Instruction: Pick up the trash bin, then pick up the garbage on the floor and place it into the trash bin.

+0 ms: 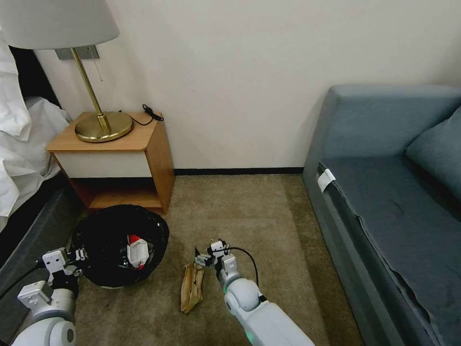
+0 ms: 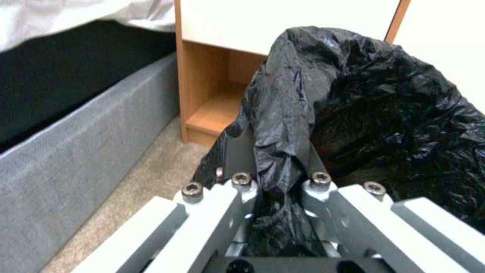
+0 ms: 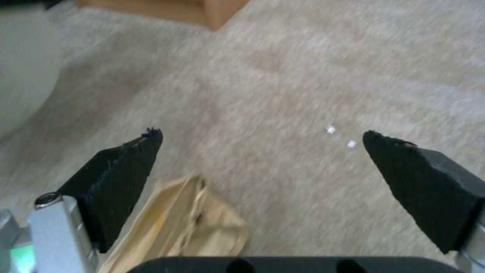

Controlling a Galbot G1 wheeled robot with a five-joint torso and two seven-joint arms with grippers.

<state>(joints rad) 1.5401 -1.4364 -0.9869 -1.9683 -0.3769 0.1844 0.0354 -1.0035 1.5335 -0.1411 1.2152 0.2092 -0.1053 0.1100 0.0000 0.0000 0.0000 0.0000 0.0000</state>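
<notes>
the trash bin [image 1: 120,245] is held up off the carpet [image 1: 249,211] just in front of the nightstand [image 1: 115,158], with a red-and-white packet [image 1: 138,251] inside it. the left gripper [image 1: 79,254] reaches forward low from the bed side of the bin, its fingers [image 2: 242,151] clamped on the rim and black liner. the right arm stretches forward and down beside the bin, the right gripper [image 1: 204,259] spread wide with nothing held, poised over the far end of the tan paper scrap [image 1: 191,287] on the carpet.

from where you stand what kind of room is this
Likely a hotel bedroom: a bed with white sheets, a wooden nightstand with a brass lamp, a grey sofa, carpet underfoot.
</notes>
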